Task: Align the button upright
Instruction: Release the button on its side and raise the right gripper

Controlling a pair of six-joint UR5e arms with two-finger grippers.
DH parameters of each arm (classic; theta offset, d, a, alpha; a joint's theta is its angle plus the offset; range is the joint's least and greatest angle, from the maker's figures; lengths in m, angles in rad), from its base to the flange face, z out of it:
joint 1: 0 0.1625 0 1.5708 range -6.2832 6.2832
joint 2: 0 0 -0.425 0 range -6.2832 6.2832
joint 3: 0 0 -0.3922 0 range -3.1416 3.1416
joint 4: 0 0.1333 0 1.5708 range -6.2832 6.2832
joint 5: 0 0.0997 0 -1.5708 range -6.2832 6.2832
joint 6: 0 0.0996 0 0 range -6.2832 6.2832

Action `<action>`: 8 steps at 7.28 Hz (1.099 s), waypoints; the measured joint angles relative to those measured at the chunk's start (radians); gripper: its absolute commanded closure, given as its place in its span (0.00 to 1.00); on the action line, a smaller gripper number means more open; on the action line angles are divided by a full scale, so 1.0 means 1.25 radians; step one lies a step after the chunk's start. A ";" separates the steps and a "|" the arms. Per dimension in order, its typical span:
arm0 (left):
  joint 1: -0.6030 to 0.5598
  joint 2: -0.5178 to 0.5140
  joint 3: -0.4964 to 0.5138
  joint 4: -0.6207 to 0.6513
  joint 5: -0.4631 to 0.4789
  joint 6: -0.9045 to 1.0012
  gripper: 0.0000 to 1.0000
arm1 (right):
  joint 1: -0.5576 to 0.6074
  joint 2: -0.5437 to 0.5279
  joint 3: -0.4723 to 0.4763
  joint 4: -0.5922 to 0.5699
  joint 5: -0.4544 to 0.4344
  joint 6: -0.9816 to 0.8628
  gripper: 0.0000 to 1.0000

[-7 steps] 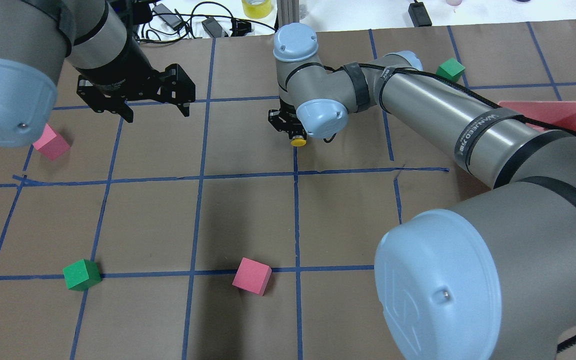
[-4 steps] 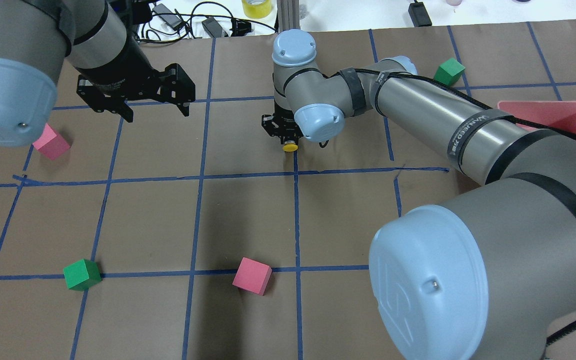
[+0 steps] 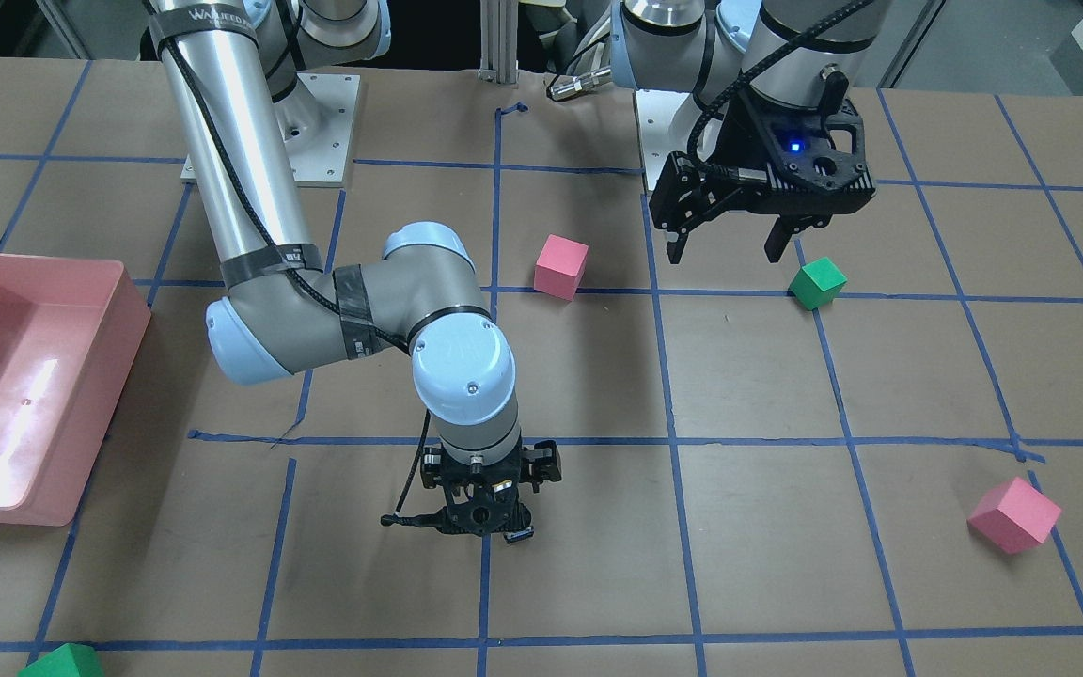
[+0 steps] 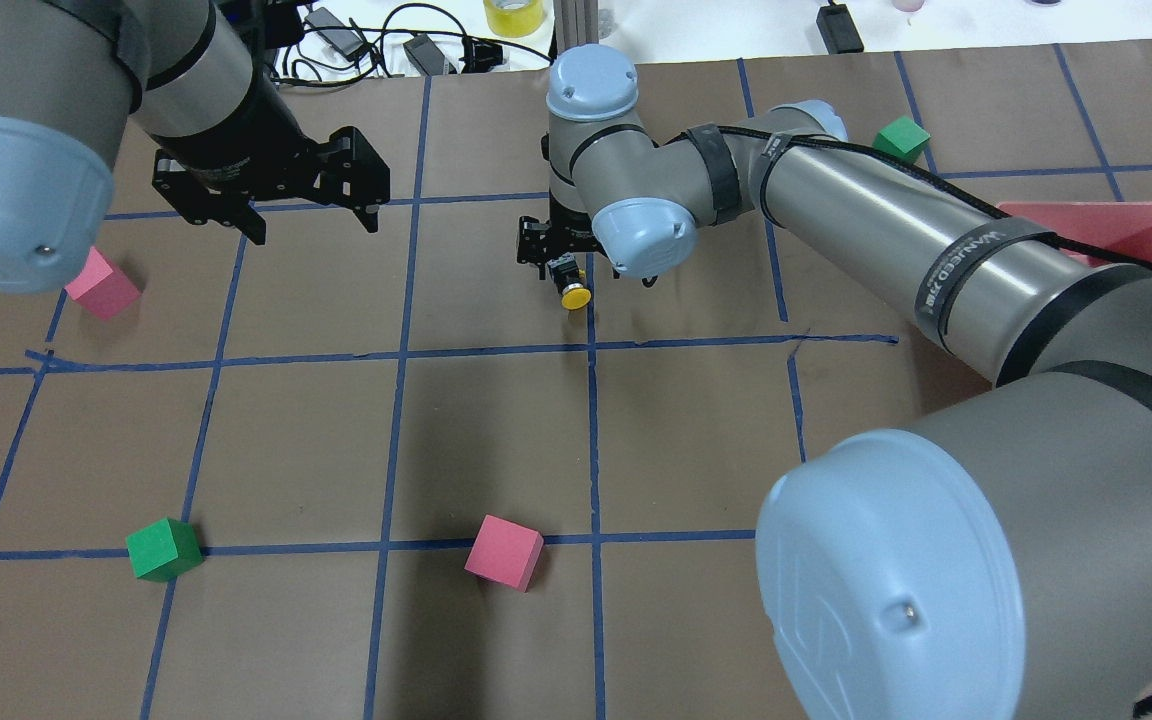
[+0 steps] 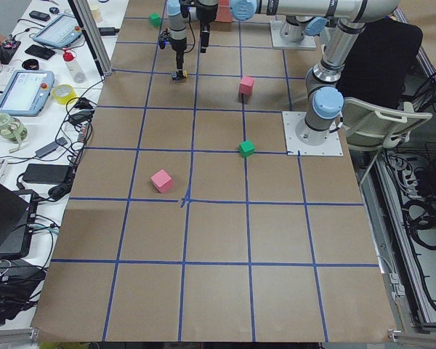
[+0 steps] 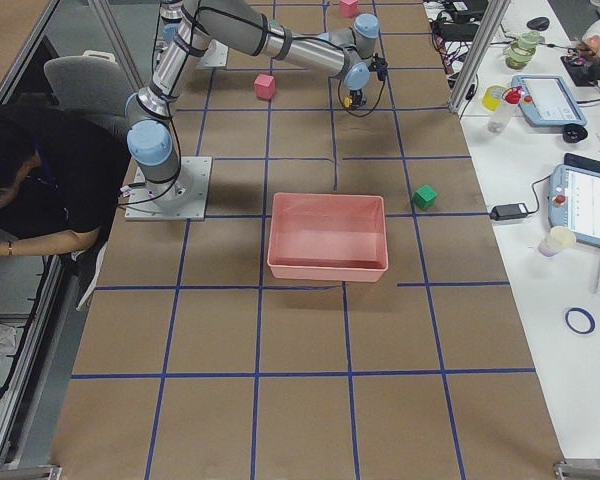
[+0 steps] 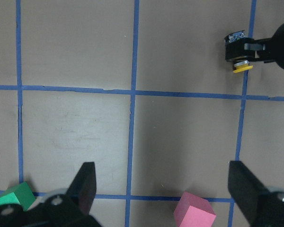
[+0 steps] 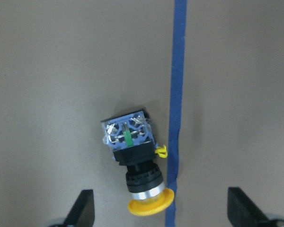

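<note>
The button (image 8: 132, 161) lies on its side on the brown paper, beside a blue tape line, with its yellow cap toward the bottom of the right wrist view. My right gripper (image 8: 162, 208) is open above it, and its fingers (image 8: 83, 210) stand wide on either side without touching it. In the overhead view the button (image 4: 572, 292) pokes out just below the right gripper (image 4: 554, 258). The front view shows only its base (image 3: 518, 536). My left gripper (image 4: 314, 230) is open and empty, hovering to the left.
Pink cubes (image 4: 103, 285) (image 4: 504, 551) and green cubes (image 4: 164, 549) (image 4: 901, 139) are scattered over the table. A pink bin (image 4: 1136, 235) stands at the right. Cables and devices lie along the far edge.
My right wrist swung left with the button's cap under it, then drew back a little. The button now shows more fully, lying on the table. The left arm has not moved.
</note>
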 measured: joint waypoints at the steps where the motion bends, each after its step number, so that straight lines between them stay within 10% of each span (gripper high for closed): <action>1: 0.000 0.000 0.000 0.000 0.000 0.000 0.00 | -0.022 -0.035 0.004 0.049 -0.002 -0.006 0.00; 8: -0.001 -0.026 0.055 -0.001 0.010 -0.009 0.00 | -0.319 -0.356 0.030 0.461 0.005 -0.107 0.00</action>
